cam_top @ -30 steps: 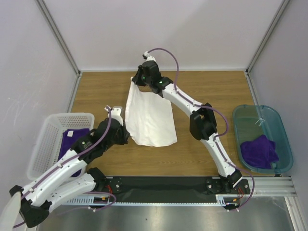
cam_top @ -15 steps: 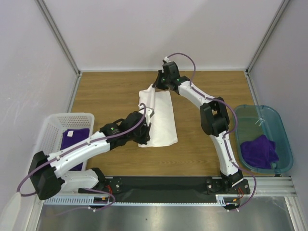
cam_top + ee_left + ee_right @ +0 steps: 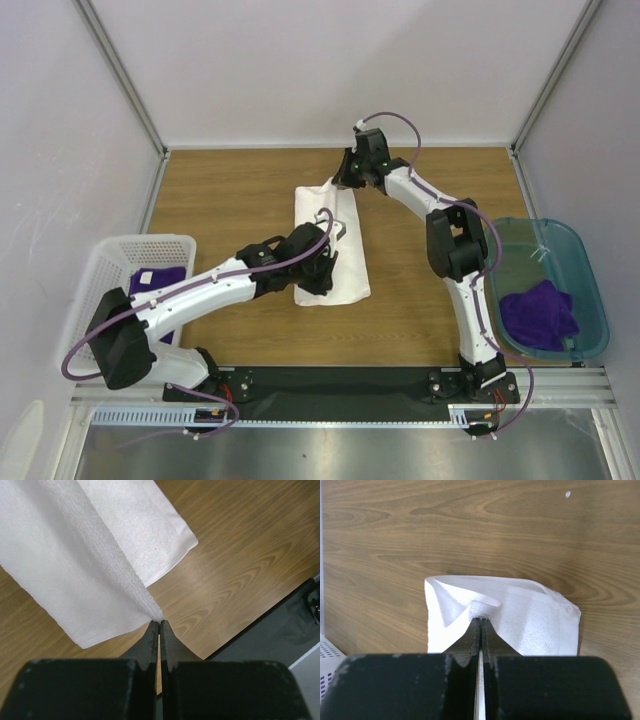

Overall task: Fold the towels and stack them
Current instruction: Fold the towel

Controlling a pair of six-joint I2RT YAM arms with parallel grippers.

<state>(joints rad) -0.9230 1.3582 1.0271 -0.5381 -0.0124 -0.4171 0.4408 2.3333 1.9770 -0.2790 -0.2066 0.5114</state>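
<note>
wooden table (image 3: 220, 200), white towel (image 3: 350, 270) mid-fold between two arms.
at the left, a basket (image 3: 100, 270) holds a purple towel (image 3: 150, 285). the left gripper (image 3: 159, 626) is clenched on the white towel's near corner, raised just above the cloth at mid-table. the right gripper (image 3: 481, 620) is clenched on its far corner, near the back wall. at the right, a bin (image 3: 590, 290) holds another purple towel (image 3: 540, 315), crumpled. this looks like the lengthwise fold, the held edge hanging over the lower layer. the next move likely calls for lowering both corners together, square on the right edge, then letting go.
</note>
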